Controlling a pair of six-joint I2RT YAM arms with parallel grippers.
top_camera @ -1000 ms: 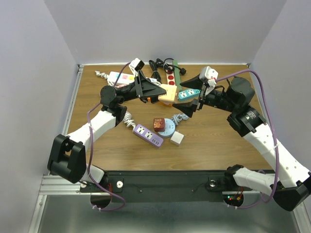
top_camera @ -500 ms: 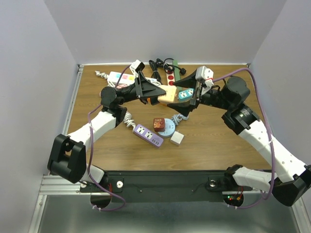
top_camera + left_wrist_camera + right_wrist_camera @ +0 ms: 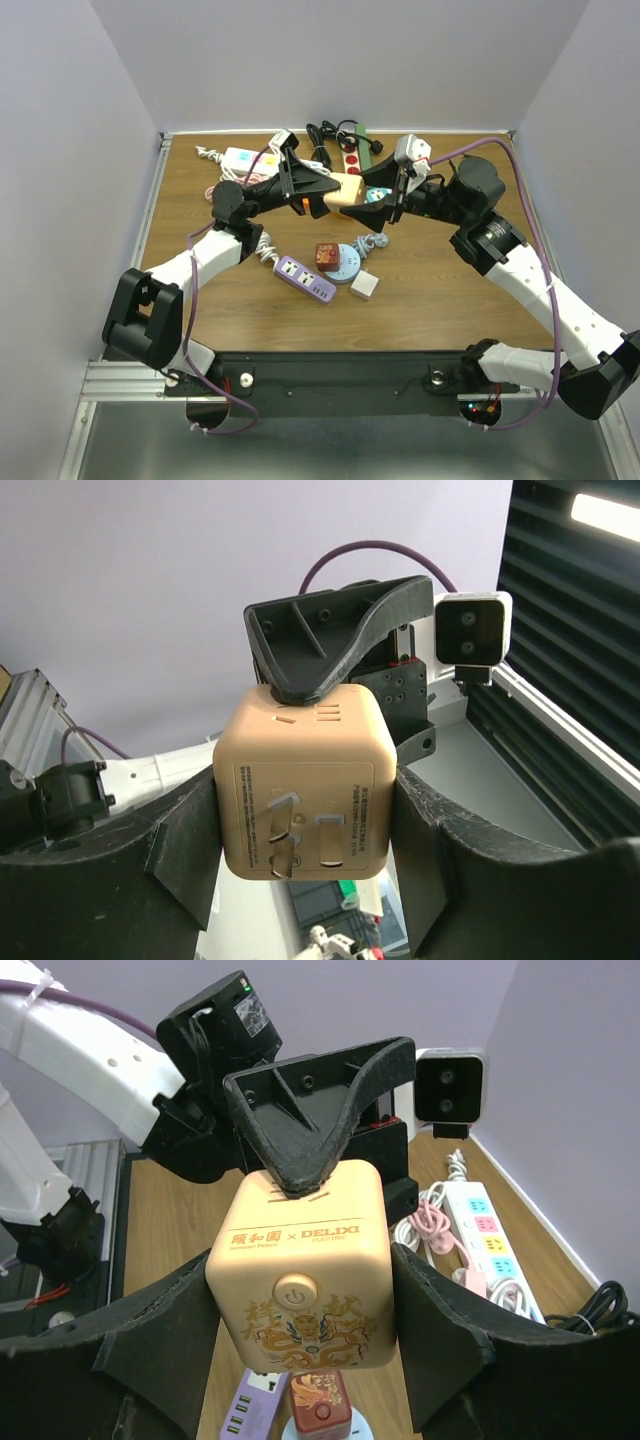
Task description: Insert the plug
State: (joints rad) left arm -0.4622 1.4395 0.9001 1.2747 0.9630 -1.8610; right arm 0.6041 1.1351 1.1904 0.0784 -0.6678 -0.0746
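The plug is a tan cube [image 3: 346, 189] held in the air over the middle of the table. My left gripper [image 3: 322, 189] is shut on its two sides; in the left wrist view the cube [image 3: 300, 750] shows its metal prongs [image 3: 285, 832] between my left gripper [image 3: 305, 825]. My right gripper [image 3: 378, 197] has come in from the right. In the right wrist view its pads press both flanks of the cube [image 3: 300, 1260], whose power button and gold dragon print face that camera, with my right gripper [image 3: 300, 1305] turned a quarter turn from the left one.
Below the cube lie a purple power strip [image 3: 304, 279], a round blue-white socket [image 3: 347, 266] with a red cube [image 3: 326, 256] on it, and a white cube [image 3: 364, 286]. A white strip [image 3: 249, 160], a green strip [image 3: 352, 155] and a black cable [image 3: 324, 134] lie at the back.
My right gripper moved left to the tan cube and its jaws narrowed from wide open onto it. The left gripper kept its hold and hardly moved.
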